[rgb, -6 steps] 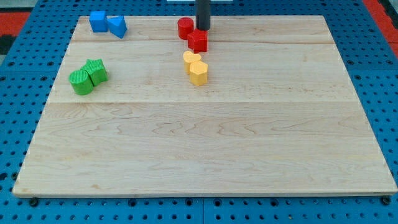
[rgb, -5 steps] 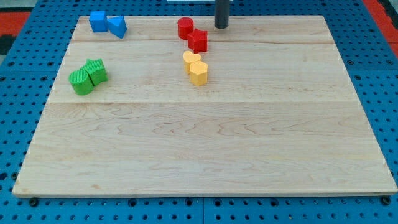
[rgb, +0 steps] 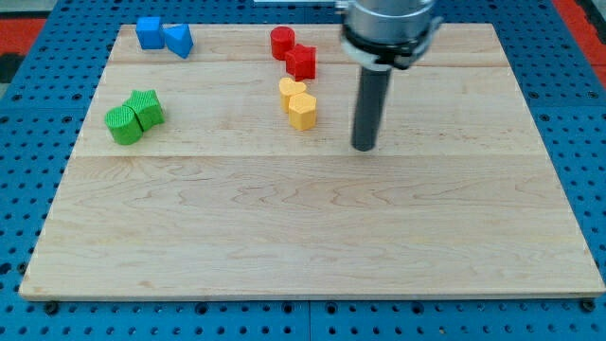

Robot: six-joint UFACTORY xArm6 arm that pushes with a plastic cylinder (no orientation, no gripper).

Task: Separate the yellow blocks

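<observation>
No text, label, brand, number or sign can be read anywhere in the view. The desk (rgb: 312, 237), the coloured blocks and the rod are found unmarked; nothing legible is noted on the surrounding blue pegboard (rgb: 28, 114).

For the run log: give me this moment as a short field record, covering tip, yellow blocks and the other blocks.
tip: my tip rests on the board, to the view's right of the yellow pair, apart from it
yellow blocks: two yellow blocks, touching
red blocks: two red blocks, just above the yellow pair
green blocks: two green blocks, view's left
blue blocks: two blue blocks, top left
</observation>
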